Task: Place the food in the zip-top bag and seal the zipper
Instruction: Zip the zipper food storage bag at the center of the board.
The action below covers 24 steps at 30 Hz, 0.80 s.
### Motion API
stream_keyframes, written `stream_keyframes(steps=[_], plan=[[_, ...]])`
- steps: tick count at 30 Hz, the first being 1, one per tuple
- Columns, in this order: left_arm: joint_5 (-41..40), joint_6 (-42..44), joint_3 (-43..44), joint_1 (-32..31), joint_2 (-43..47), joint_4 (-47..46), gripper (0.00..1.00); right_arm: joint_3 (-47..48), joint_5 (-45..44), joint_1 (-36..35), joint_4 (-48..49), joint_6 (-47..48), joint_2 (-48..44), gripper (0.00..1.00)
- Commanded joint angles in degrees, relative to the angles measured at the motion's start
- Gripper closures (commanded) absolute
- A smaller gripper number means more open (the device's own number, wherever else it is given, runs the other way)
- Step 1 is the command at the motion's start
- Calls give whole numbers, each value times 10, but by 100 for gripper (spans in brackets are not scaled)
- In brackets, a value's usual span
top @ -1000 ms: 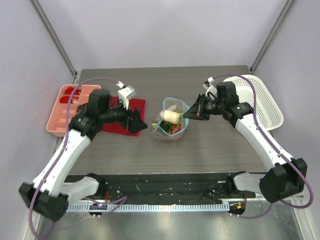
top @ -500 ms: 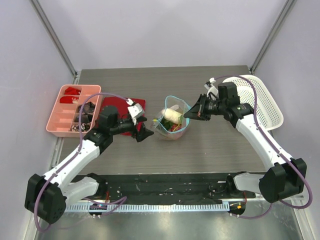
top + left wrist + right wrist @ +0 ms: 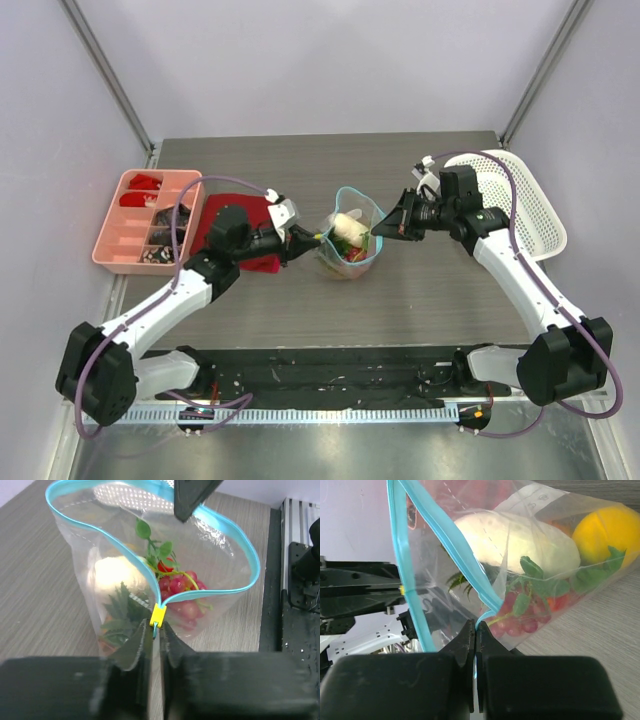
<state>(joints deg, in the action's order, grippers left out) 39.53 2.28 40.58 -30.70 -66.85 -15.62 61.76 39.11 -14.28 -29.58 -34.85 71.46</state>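
Observation:
The clear zip-top bag (image 3: 350,243) stands at mid-table with its mouth wide open. Inside lies the food: a cream radish (image 3: 112,572), red berries (image 3: 180,587), green leaves and a round orange (image 3: 610,530). The teal zipper (image 3: 235,535) runs round the mouth, and a yellow slider (image 3: 158,615) sits at its left end. My left gripper (image 3: 157,630) is shut on the zipper's tab just under that slider. At the opposite end of the mouth, my right gripper (image 3: 476,627) is shut on the zipper (image 3: 450,545).
A pink divided tray (image 3: 110,240) with red and dark bits sits at the left, a folded red cloth (image 3: 222,215) beside it under my left arm. A white mesh basket (image 3: 525,200) stands at the back right.
My left arm swung right from the red cloth to the bag's left end and its jaws closed on the zipper tab. The right gripper kept its hold; the bag's mouth shifted slightly.

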Motion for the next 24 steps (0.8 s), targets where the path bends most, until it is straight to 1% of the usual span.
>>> stream_keyframes(steps=[1, 4, 7, 8, 9, 10, 11, 12, 13, 15, 16, 19, 20, 21, 22, 23, 24], plan=[[6, 37, 54, -1, 46, 28, 100, -2, 4, 7, 3, 23, -18, 99], [14, 70, 69, -1, 59, 78, 100, 5, 3, 12, 1, 33, -14, 99], [14, 96, 71, -1, 72, 107, 100, 9, -6, 15, -2, 53, -15, 99], [29, 105, 73, -1, 72, 119, 100, 13, -7, 15, -4, 65, -16, 96], [35, 120, 78, -1, 69, 129, 100, 19, 6, 15, -12, 81, -13, 89], [39, 125, 78, -1, 67, 137, 100, 27, 15, 15, -20, 127, -12, 81], [43, 128, 81, -1, 64, 151, 100, 45, 21, 16, -39, 157, -10, 59], [45, 134, 85, -1, 58, 154, 100, 56, 29, 16, -52, 186, -11, 47], [48, 136, 86, -1, 53, 154, 100, 67, 35, 16, -65, 265, -15, 28], [54, 145, 91, -1, 48, 168, 100, 95, 36, 16, -94, 345, -34, 17], [54, 145, 93, -2, 46, 168, 100, 100, 27, 16, -94, 402, -43, 8], [52, 148, 103, -1, 42, 178, 100, 111, 21, 8, -51, 456, -75, 0], [51, 147, 109, -1, 40, 183, 100, 113, 18, 1, -20, 493, -81, 0], [50, 147, 113, -1, 39, 193, 100, 114, 12, -31, -8, 514, -87, 0], [49, 148, 115, -1, 38, 197, 100, 115, -13, -50, 1, 546, -89, 0], [49, 147, 120, -1, 39, 200, 100, 115, -26, -77, 14, 607, -90, 0], [47, 147, 122, -1, 39, 205, 100, 115, -40, -100, 18, 643, -91, 0]])
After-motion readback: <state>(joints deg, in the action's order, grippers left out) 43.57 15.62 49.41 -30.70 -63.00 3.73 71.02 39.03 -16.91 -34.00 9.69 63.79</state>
